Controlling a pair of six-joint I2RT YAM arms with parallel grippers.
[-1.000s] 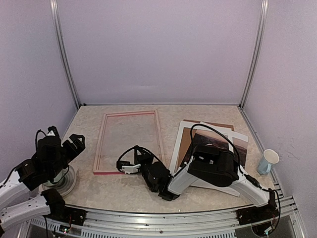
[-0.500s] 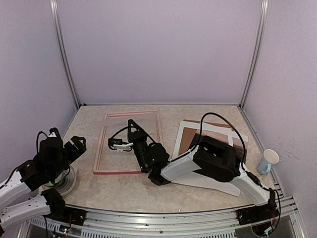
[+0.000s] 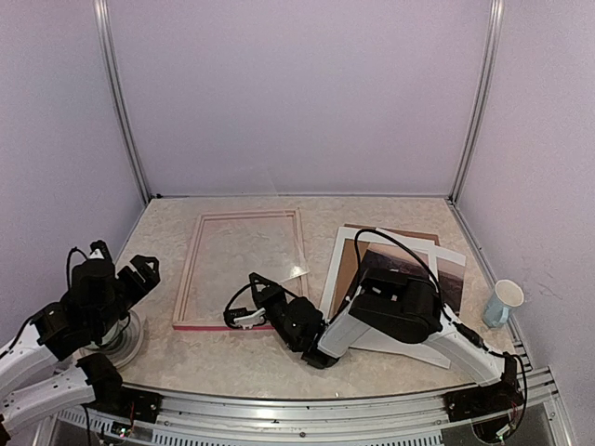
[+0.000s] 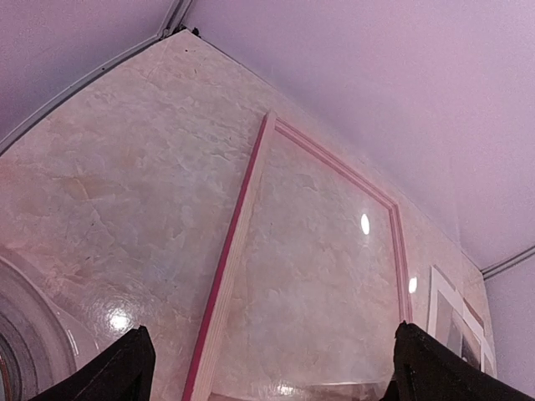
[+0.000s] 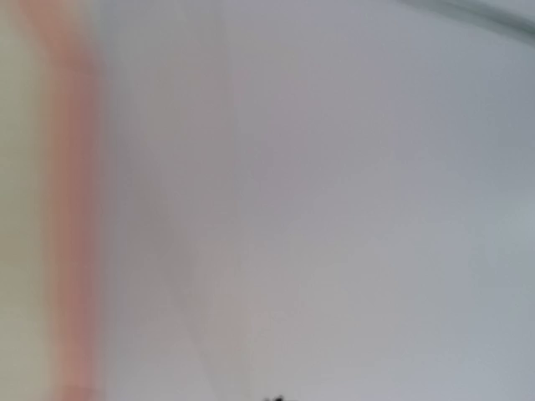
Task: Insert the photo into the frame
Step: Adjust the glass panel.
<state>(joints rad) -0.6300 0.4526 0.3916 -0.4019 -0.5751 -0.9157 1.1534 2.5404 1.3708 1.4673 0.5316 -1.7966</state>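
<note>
**Q:** Top view first. Where do things lie?

**A:** The frame [image 3: 190, 271] lies flat on the bench [image 3: 232, 358], and bare marble shows through its opening. The photo [image 3: 450, 275] sits just right of the frame, stacked with a white mat sheet [image 3: 333, 279] and a brown backing board [image 3: 351, 263]. My right arm crosses over that stack. There is a small pale glint [image 3: 296, 272] inside the frame's right rail, and I cannot tell what it is.

**Q:** And your fingers?

**A:** My right fingers [image 3: 244, 317] are low at the frame's near rail. They are shut on a clear sheet, above the rail. My left fingers [image 3: 144, 268] hang left of the frame, apart from it.

**Q:** Left wrist view?

**A:** I see two dark tips [image 4: 124, 372] spread wide with nothing between them. The frame's left rail runs away ahead, and the stack peeks past its far right rail.

**Q:** Right wrist view?

**A:** It is all blur. A pink-orange band on the left is probably frame moulding. The finger state cannot be read here.

**Q:** Which step is in hand?

**A:** My judgement is that the frame is being readied and the photo is not yet fetched.

**Q:** What does the next move call for?

**A:** The right arm should first lay down the clear sheet it holds, then swing over to the stack right of the frame and take the photo alone, by one edge. It is a thin flat sheet, so I expect to need a lifted corner first. The left fingers could steady the frame's left rail.
</note>
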